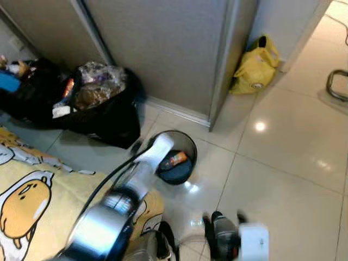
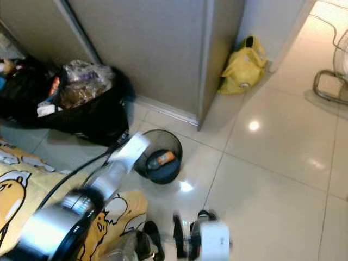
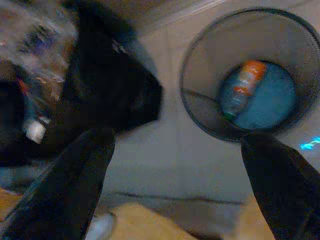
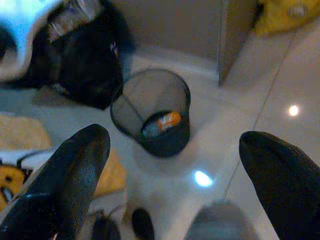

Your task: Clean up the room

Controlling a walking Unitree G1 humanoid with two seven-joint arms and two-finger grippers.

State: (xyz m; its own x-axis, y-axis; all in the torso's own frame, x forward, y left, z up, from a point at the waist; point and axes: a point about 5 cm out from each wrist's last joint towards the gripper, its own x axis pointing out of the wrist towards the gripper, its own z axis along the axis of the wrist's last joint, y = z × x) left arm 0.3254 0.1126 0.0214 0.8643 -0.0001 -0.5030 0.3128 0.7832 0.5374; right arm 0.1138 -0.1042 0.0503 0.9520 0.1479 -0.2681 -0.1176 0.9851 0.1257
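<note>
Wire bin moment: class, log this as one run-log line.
left claw open over wire bin | bottle in bin | right claw open

No legible text, bottle label (image 3: 239,90) prob. printed, too blurred

A wire bin (image 1: 175,157) is standing on the tiled floor (image 1: 283,179) before the cabinet corner (image 1: 217,103), holding a bottle (image 1: 174,160) (lying at its bottom), with a stuffed rubbish bag (image 1: 103,103) sitting to its left, a printed blanket (image 1: 32,201) lying nearer left, and a bag (image 1: 254,68) resting right of the cabinet.
</note>
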